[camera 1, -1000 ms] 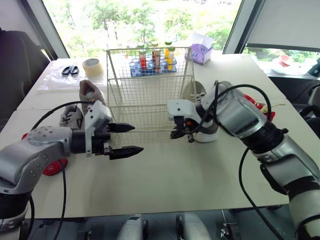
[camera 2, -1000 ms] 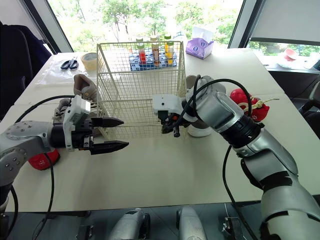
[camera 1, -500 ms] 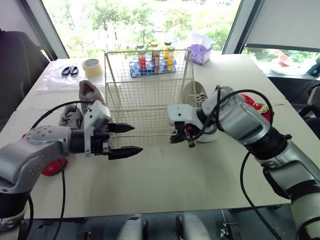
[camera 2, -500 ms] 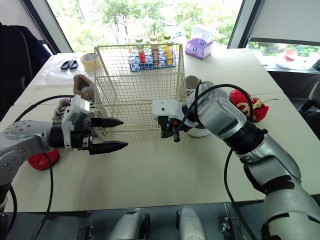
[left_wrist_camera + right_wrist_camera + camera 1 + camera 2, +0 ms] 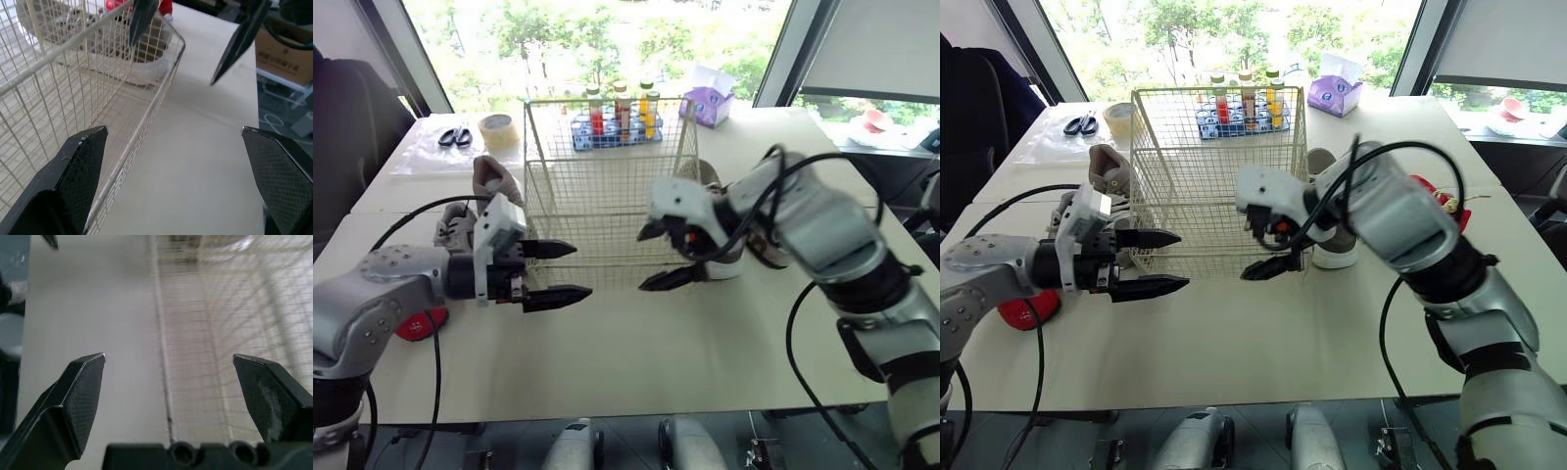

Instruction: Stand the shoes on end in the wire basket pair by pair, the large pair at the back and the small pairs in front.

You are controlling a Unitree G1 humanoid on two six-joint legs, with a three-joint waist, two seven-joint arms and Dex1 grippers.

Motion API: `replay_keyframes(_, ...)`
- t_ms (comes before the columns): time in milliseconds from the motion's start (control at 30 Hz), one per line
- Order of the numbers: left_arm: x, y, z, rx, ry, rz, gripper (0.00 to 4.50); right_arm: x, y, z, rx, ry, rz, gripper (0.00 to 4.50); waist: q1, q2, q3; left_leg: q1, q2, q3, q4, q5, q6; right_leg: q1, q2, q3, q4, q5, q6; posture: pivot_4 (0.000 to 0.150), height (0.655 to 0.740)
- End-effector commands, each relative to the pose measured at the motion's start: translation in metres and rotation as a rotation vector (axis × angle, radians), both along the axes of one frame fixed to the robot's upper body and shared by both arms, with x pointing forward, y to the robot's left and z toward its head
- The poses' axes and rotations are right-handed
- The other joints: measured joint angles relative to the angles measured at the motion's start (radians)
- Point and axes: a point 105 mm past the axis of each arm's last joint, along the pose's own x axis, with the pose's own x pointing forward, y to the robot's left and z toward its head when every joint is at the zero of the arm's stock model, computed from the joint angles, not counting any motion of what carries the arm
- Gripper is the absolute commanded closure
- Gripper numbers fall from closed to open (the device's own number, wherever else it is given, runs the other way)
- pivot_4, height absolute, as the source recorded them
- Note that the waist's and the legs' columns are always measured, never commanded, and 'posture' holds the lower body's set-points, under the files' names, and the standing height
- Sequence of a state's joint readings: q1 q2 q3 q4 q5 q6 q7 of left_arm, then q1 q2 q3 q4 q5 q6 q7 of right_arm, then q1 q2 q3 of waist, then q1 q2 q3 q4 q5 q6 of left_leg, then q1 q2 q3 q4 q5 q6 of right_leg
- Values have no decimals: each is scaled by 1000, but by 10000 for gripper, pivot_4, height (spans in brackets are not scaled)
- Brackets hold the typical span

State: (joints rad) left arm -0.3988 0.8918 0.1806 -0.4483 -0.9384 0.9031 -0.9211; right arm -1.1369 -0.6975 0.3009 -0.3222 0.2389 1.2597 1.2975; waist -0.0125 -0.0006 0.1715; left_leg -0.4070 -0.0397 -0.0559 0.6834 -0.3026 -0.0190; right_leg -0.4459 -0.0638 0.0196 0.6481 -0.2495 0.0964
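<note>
- The table (image 5: pixel 636 343) is a flat, pale, matte slab. It gives the shoes a stable place to lie until each is lifted.
- The wire basket (image 5: pixel 607 100) stands upright in the middle of it. It is a tall open-topped box of thin cream wire in a fine square grid, and it looks empty. Judging by that, no pair has been placed yet. Its central spot puts it within reach of both arms.
- The pale sneaker (image 5: pixel 1335 257) stands on its sole just beside the basket's right wall. Its rubber sole is smooth and white, and the right arm partly hides it. It seems the larger kind, so it likely belongs at the back.
- A beige shoe (image 5: pixel 494 176) and a grey one (image 5: pixel 455 227) sit just beside the left wall, soft and fabric-like in look.
- A small red shoe (image 5: pixel 416 325) lies near the left forearm.
- The right gripper (image 5: pixel 642 261) hangs at the basket's front right corner, holding nothing. Its two pointed black fingers are spread wide, one above the other, probably ready to take a shoe.
- The left gripper (image 5: pixel 582 270) hovers at the front left corner. It is likewise spread and empty, and its textured tips point across toward the other gripper.
</note>
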Motion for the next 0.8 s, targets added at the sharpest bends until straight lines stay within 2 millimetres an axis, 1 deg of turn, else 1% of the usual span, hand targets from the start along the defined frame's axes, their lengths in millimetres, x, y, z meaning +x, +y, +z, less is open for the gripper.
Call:
replay_keyframes(33, -2, 0, 27, -112, -35, -15, 0, 11, -22, 78, 348, -149, -156, 154, -2, 0, 0, 0, 0, 0, 0, 0, 0, 0, 0, 0, 0, 0, 0, 1500, 7400)
replay_keyframes(67, 2, 1, 34, -153, -44, 1, 0, 25, -40, 96, 458, -238, -264, 154, -2, 0, 0, 0, 0, 0, 0, 0, 0, 0, 0, 0, 1, 0, 0, 1500, 7400)
replay_keyframes(100, 5, 0, 40, -200, -46, 18, 0, 33, -61, 103, 513, -306, -355, 154, -1, -1, -1, 0, 0, 0, 0, 0, 0, 0, 0, 0, 1, 0, 0, 1500, 7400)
replay_keyframes(133, 6, -3, 46, -249, -45, 14, 0, 37, -84, 102, 549, -350, -445, 154, 3, -3, -2, 1, 0, -1, 0, 0, -1, 1, 0, 0, 1, 0, 0, 1500, 7400)
replay_keyframes(167, 7, -8, 51, -289, -48, 12, 0, 39, -104, 99, 585, -378, -518, 154, 11, -7, -4, 1, 0, -1, 0, 1, -1, 2, 0, 0, 0, 0, 0, 1500, 7400)
replay_keyframes(200, 8, -13, 55, -327, -48, 17, 0, 40, -119, 94, 624, -394, -589, 154, 19, -10, -6, 1, 0, -4, 0, 1, -1, 3, 0, 0, 0, 0, 0, 1500, 7400)
replay_keyframes(233, 8, -18, 55, -344, -42, 17, 0, 41, -135, 89, 672, -413, -665, 154, 24, -10, -6, 1, 0, -3, 0, 1, -1, 3, 0, 0, 0, 0, 0, 1500, 7400)
replay_keyframes(300, 6, -31, 48, -316, -31, 0, 0, 44, -167, 72, 785, -413, -836, 154, 23, -10, -6, 1, -2, -1, 1, 1, -1, 3, -2, 2, 0, 0, 0, 1500, 7400)
replay_keyframes(333, 6, -35, 45, -301, -27, -4, 0, 43, -176, 65, 814, -413, -882, 154, 22, -10, -6, 1, -2, 0, 1, 1, -1, 2, -2, 3, 1, 0, 0, 1500, 7400)
replay_keyframes(367, 4, -39, 40, -268, -24, -12, 0, 42, -183, 52, 799, -417, -920, 154, 20, -9, -5, 1, -2, 0, 1, 1, -1, 2, -2, 3, 1, 0, 0, 1500, 7400)
replay_keyframes(400, 1, -43, 38, -242, -22, -34, 0, 38, -190, 32, 781, -415, -959, 154, 18, -9, -5, 1, -2, 1, 1, 1, -2, 1, -1, 3, 1, 0, 0, 1500, 7400)
replay_keyframes(467, -4, -47, 37, -221, -17, -63, 0, 30, -198, 7, 752, -422, -1010, 154, 17, -9, -6, 1, 0, 0, 0, 1, -2, 2, 1, 3, 1, 0, 0, 1500, 7400)
replay_keyframes(500, -5, -46, 39, -218, -17, -73, 0, 25, -195, -6, 752, -404, -1014, 154, 14, -8, -6, 1, 0, 0, 0, 1, -2, 1, 1, 3, 1, 0, 0, 1500, 7400)
replay_keyframes(567, -4, -43, 42, -183, -28, -76, 0, 11, -178, -39, 742, -341, -1001, 154, 6, -7, -6, 2, 0, 1, -1, 2, -2, 1, 2, 4, 3, 0, 0, 1500, 7400)
replay_keyframes(600, -3, -42, 41, -155, -33, -76, 0, 6, -169, -50, 766, -315, -1002, 154, -3, -7, -6, 3, 0, 0, -2, 1, -1, 1, 2, 4, 3, 0, 0, 1500, 7400)
replay_keyframes(667, -3, -40, 37, -115, -33, -74, 0, 1, -158, -58, 800, -300, -1005, 154, -12, -3, -5, 5, 1, 1, -2, 0, 0, 2, 4, 5, 5, 0, 0, 1500, 7400)
replay_keyframes(700, -4, -38, 34, -91, -32, -73, 0, -3, -148, -64, 815, -281, -993, 154, -15, -1, -5, 8, 1, 5, -2, 0, 1, 3, 4, 7, 7, 0, 0, 1500, 7400)
replay_keyframes(767, -7, -36, 31, -69, -23, -75, 0, -9, -134, -72, 830, -252, -972, 154, -19, -1, -5, 16, 1, 6, -3, 0, 1, 9, 4, 9, 7, 0, 0, 1500, 7400)
replay_keyframes(800, -7, -35, 30, -64, -20, -77, 0, -11, -130, -74, 835, -245, -969, 154, -19, -1, -5, 18, 2, 4, -4, 0, 2, 13, 7, 7, 6, -1, 0, 1500, 7400)
